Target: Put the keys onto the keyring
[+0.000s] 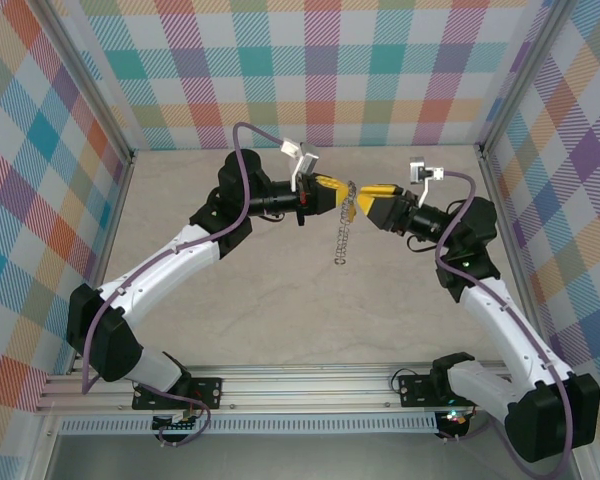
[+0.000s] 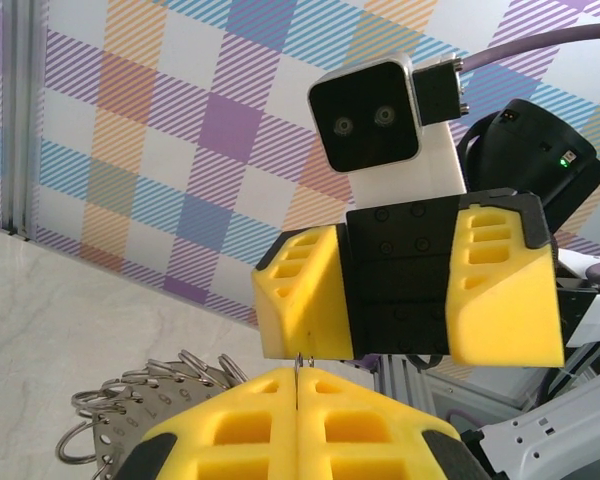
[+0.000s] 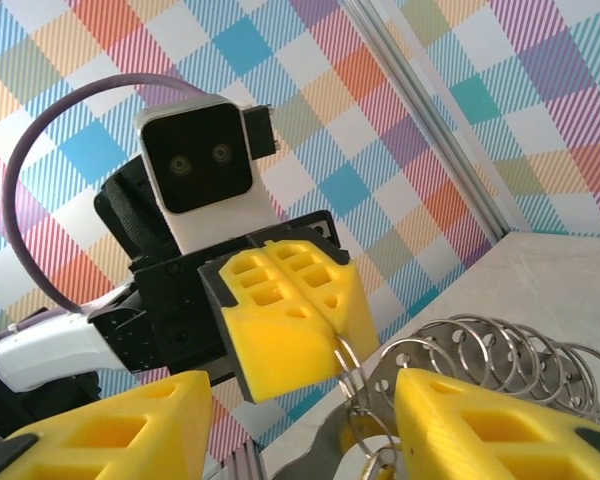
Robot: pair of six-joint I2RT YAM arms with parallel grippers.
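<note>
Keyring [image 1: 344, 232] hangs in the air between the two grippers, above the table [image 1: 240, 320] and clear of it. From overhead it shows edge-on, like a short chain drooping toward the arm bases.

Nearest in the left wrist view, the left gripper [image 2: 296, 400] is clenched, its yellow pads pressed flat together on a thin sliver of the ring's wire. Just beyond them the fringe of silvery wire loops [image 3: 500, 350] fans out along the rim. Farther off, facing it, the right gripper [image 2: 400, 320] stands with its fingers spread and nothing clamped. From its own camera the ring's edge lies between its fingers, and I cannot tell whether it touches either one. Behind everything is the checked wall [image 1: 320, 70].

I judge the ring to be light, thin and stiff, with slick metal that could swivel or slip in a pinch this narrow. The loops look loose and likely to swing and snag, so a second hold belongs on the bare rim beside a single loop — not on the cluster.

The lower part of the ring is cut off in both wrist views, and whether a key hangs among those loops is too fine to tell.
</note>
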